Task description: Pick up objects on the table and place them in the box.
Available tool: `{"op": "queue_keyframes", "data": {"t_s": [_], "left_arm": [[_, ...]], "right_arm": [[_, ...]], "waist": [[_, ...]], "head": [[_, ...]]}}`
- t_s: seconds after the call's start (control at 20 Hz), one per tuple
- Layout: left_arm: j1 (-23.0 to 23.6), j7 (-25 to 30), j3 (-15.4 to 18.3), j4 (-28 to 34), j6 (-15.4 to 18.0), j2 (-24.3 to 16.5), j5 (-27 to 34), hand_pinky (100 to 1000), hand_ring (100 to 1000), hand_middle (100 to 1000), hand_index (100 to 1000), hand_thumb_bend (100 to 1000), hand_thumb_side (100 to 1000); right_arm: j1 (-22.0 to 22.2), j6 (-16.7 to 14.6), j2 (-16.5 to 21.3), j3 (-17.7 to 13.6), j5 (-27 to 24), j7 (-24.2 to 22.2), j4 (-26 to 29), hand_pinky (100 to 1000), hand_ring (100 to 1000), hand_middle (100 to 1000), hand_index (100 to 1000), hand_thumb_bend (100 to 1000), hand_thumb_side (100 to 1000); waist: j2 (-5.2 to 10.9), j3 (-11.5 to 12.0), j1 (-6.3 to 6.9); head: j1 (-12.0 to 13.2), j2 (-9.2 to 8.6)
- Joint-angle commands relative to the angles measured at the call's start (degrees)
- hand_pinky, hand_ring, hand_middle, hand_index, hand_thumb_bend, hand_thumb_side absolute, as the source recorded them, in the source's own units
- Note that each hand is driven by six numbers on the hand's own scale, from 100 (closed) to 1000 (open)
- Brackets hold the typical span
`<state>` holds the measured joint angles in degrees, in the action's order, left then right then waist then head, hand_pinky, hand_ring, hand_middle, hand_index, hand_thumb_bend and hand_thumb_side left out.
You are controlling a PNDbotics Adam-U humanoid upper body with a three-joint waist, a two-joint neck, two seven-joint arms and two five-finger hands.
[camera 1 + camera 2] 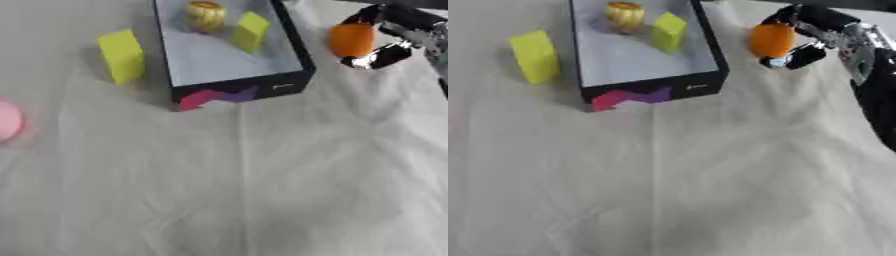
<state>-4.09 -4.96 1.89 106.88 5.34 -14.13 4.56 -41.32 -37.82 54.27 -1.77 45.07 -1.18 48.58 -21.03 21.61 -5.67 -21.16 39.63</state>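
Two things lie in the box [297, 60]; right hand [811, 35], fingers curled round an orange ball [770, 40]; yellow block [121, 55] and a pink thing [9, 120] wait on the bench [245, 190].

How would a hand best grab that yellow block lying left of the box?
Probably by the yellow block across its two long flat sides, coming down from above. It stands free on the cloth, apart from the box, so fingers have room on both sides.

The right hand [798, 37] curls round an orange object [770, 40] just right of the black box [707, 47]. Inside the box lie a golden object [625, 14] and a yellow block [668, 31]. Another yellow block [534, 56] stands on the white cloth [710, 190], left of the box.
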Motion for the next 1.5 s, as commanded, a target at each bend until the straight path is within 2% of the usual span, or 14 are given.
{"op": "queue_keyframes", "data": {"t_s": [0.05, 0.3, 0.45, 0.75, 0.95, 1.5], "left_arm": [[-0.17, 0.25, 0.11, 0.89, 0.02, -0.26, -0.12, 847, 572, 590, 685, 100, 860], [-0.14, 0.28, 0.20, 0.86, -0.07, -0.24, -0.15, 847, 570, 587, 684, 100, 858], [-0.15, 0.39, 0.20, 0.84, -0.14, -0.26, -0.16, 846, 568, 585, 683, 100, 857], [-0.11, 0.35, 0.24, 0.80, -0.21, -0.34, -0.15, 845, 564, 581, 682, 100, 854], [0.08, 0.35, 0.31, 0.69, -0.33, -0.38, -0.23, 845, 563, 579, 681, 100, 856], [0.71, 0.41, 0.49, 0.49, -0.47, -0.89, -0.37, 848, 563, 579, 681, 100, 851]], "right_arm": [[-0.37, 0.62, 1.87, -0.45, -0.37, 3.33, 0.53, 668, 688, 685, 813, 457, 568], [-0.13, 0.51, 1.80, -0.08, -0.55, 6.92, 0.88, 638, 662, 682, 785, 388, 561], [-0.08, 0.66, 1.66, 0.22, -2.08, 8.62, 1.27, 601, 605, 641, 748, 318, 483], [-0.24, 0.99, 1.80, 0.91, -6.18, 8.70, 2.46, 589, 579, 577, 716, 224, 383], [-0.34, 1.20, 2.26, 1.02, -9.24, 7.90, 3.30, 578, 564, 569, 711, 166, 338], [-2.07, 1.26, 4.84, 1.81, -19.80, 4.29, 9.36, 574, 541, 548, 703, 152, 242]], "waist": [[-0.06, 0.06, -0.23], [-0.01, -0.12, -0.28], [0.07, -0.18, -0.28], [0.38, -0.30, -0.33], [0.71, -0.59, -0.34], [2.08, -1.41, -0.44]], "head": [[-0.13, -0.86], [-0.11, -0.69], [-0.13, -0.62], [-0.26, -0.38], [-0.23, -0.12], [0.07, 1.28]]}}
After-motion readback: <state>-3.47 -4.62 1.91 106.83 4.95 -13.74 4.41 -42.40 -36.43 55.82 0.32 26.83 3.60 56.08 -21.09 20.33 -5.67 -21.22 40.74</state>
